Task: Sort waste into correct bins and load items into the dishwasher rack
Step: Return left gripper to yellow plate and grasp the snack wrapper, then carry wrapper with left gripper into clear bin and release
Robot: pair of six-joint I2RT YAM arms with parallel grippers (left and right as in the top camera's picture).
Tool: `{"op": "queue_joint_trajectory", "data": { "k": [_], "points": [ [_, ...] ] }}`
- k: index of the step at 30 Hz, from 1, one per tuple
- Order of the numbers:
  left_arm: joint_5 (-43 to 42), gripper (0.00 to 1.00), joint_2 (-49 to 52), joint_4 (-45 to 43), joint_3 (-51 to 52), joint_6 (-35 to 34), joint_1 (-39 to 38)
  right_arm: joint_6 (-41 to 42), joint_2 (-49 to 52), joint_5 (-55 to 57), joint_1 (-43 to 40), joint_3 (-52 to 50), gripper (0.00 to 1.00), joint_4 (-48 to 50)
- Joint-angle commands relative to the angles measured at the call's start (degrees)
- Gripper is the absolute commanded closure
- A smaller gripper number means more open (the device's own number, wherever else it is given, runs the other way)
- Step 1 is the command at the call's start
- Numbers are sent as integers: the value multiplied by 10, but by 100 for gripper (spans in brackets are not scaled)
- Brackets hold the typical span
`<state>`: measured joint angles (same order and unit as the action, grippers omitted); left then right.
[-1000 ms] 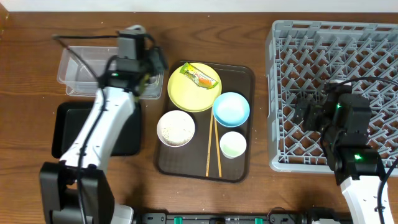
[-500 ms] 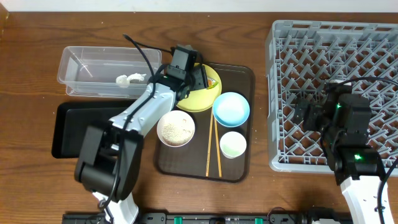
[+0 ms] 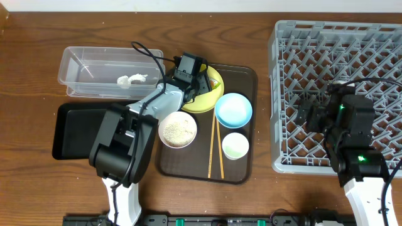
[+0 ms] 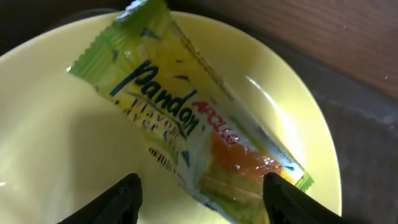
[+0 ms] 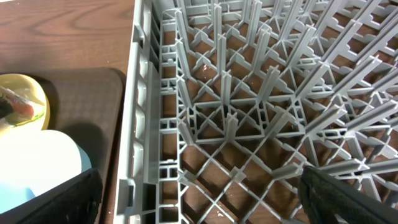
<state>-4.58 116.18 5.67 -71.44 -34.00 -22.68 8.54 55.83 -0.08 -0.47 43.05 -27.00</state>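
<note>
Hovering low over the yellow plate, left gripper spread wide astride the snack wrapper; right gripper likewise spread above the dishwasher rack.

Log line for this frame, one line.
left jaws open over snack wrapper on yellow plate | right jaws open over rack | paper scrap in clear tub
</note>
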Motion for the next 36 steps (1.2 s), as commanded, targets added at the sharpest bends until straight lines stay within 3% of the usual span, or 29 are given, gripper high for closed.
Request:
{"op": "queue_joint_trajectory", "data": {
  "k": [1, 7, 11, 19, 30, 36],
  "points": [
    [-2, 37, 17, -10, -4, -6, -1, -2, 0, -2, 5, 11, 2, -4],
    [5, 54, 20, -24, -4, -6, -1, -2, 0, -2, 5, 11, 2, -7],
    [5, 59, 30, -24, -4, -6, -1, -2, 0, -2, 5, 11, 3, -7],
    [5, 94, 29, -22, -4, 5, 0, -2, 0, -2, 5, 11, 5, -7],
    [6, 94, -64, 57, -4, 51, 35, -3, 0, -2, 5, 11, 4, -7],
    [5, 94, -179, 104, -4, 139, 74, -3, 0, -2, 5, 11, 4, -7]
  ]
}}
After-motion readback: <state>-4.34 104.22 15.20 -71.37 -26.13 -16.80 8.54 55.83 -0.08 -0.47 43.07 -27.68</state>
